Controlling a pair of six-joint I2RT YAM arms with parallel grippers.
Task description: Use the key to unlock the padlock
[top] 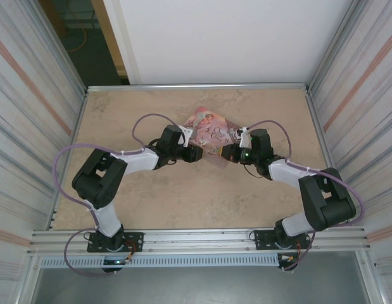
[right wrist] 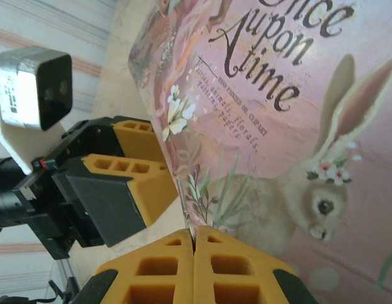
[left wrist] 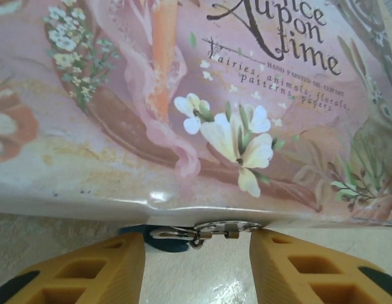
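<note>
**A:** At mid-table, toward the far side, the pink tin (top: pixel 211 130) lies between both grippers. Lock status?

**B:** Padlock (left wrist: pixel 163 239) sits half under the tin's edge, on the side facing the left gripper (left wrist: pixel 197 253). Silvery metal is just beside it; shackle or key, cannot tell. I judge it not yet unlocked, so keying and turning remain.

**A:** Tools?

**B:** Left fingers stand apart, empty, with the padlock just beyond the gap. Right gripper (right wrist: pixel 194 246) is pressed shut at the tin's edge; whether it nips anything, cannot tell.

**A:** Views differ?

**B:** Left wrist gives the padlock close. Overhead gives the layout, arms meeting at the tin from left and right.
</note>
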